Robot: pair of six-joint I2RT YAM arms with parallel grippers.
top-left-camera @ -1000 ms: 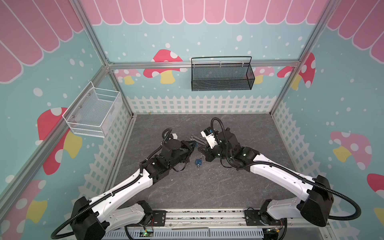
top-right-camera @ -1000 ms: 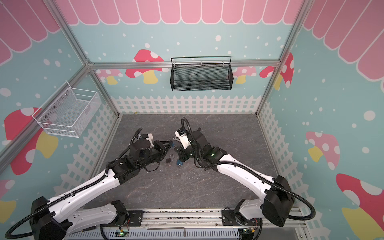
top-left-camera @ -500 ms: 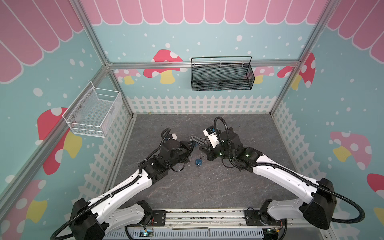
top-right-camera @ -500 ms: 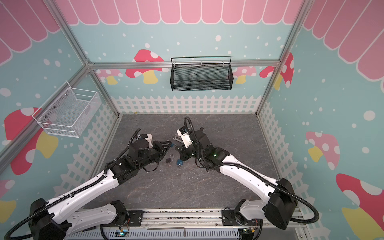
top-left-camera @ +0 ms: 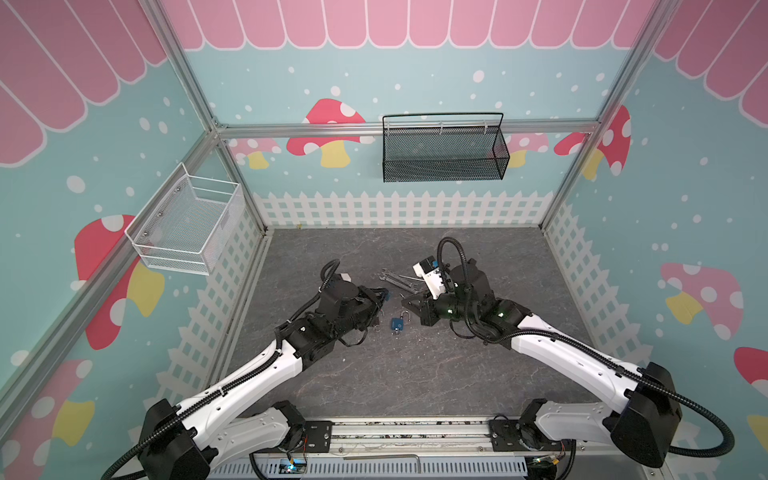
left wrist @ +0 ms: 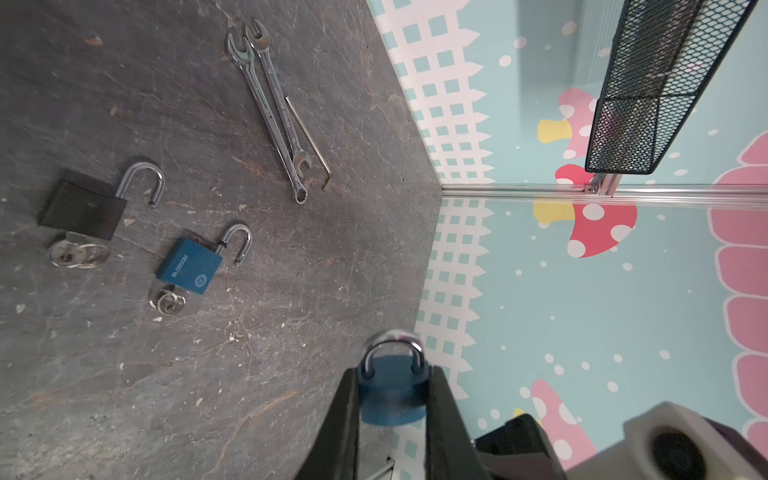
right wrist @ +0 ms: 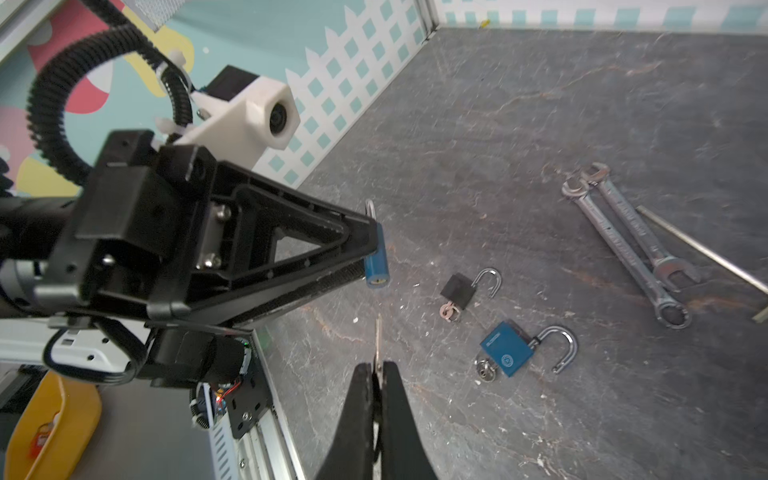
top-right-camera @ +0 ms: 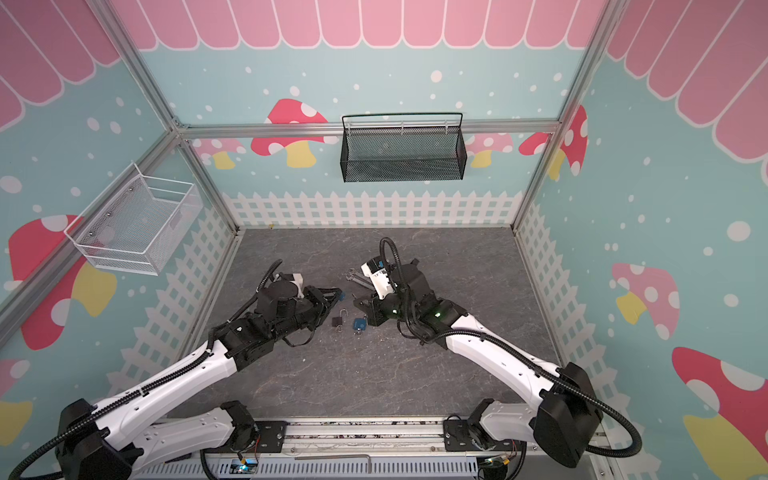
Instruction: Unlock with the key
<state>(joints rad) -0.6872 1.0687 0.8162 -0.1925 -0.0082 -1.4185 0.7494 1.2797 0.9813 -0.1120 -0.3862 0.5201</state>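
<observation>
Left gripper (right wrist: 372, 249) grips a blue padlock (right wrist: 376, 272); right gripper (right wrist: 376, 370) pinches the key (right wrist: 378, 343), blade aimed left at it, just apart.

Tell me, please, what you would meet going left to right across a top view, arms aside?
White wire basket → black padlock → open blue padlock; the wrenches and black mesh basket overlap these, so they are left out.

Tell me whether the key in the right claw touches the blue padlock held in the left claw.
Apart. The right wrist view shows bare tabletop between the key tip and the held blue padlock at its keyhole end.
</observation>
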